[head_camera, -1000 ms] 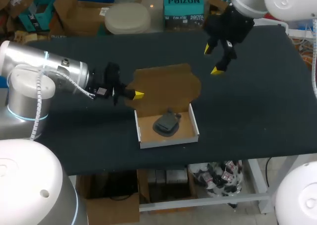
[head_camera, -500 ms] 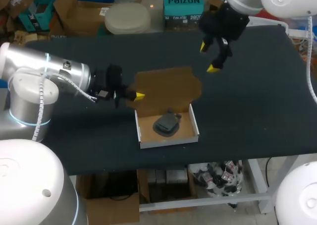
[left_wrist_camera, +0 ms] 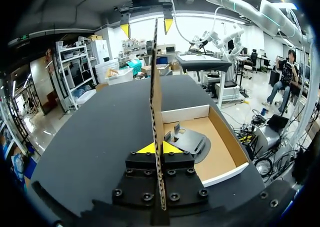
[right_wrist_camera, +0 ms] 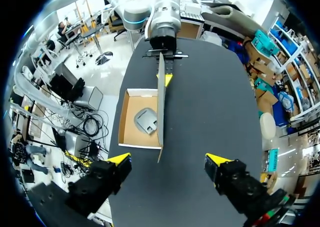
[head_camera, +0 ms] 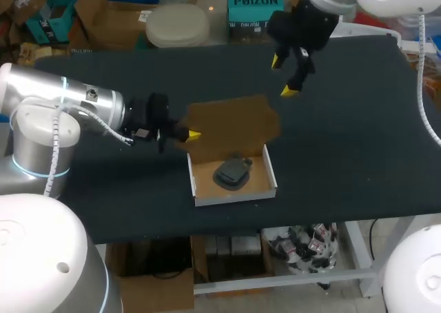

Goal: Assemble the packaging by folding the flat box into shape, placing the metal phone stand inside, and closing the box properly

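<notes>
- Head view: my left end effector [head_camera: 186,133] is clenched on the near-side edge of the brown cardboard lid flap [head_camera: 234,122], at the flap's corner nearest my left arm. The flap rises from the back wall of the shallow white-walled cardboard box [head_camera: 234,199], which sits open on the dark table [head_camera: 358,134]. The dark grey metal phone stand [head_camera: 231,172] lies inside the box, on its brown floor. My right end effector [head_camera: 283,76] hangs above the table's far part, beyond the flap, with its fingers spread and nothing between them.
- Left wrist view: the lid flap [left_wrist_camera: 156,102] shows edge-on and upright, running straight out between the fingers of my left end effector [left_wrist_camera: 159,148], which pinch it from both sides. Beside the flap the box [left_wrist_camera: 227,137] lies open with the phone stand [left_wrist_camera: 191,139] resting flat inside.
- Right wrist view: my right end effector [right_wrist_camera: 168,159] is released, its two yellow tips wide apart over the table [right_wrist_camera: 210,102]. Ahead of it the lid flap [right_wrist_camera: 160,107] stands on edge, the left end effector [right_wrist_camera: 165,79] gripping its far end. The box [right_wrist_camera: 139,91] lies just beside the flap, and the phone stand [right_wrist_camera: 145,121] is in it.
</notes>
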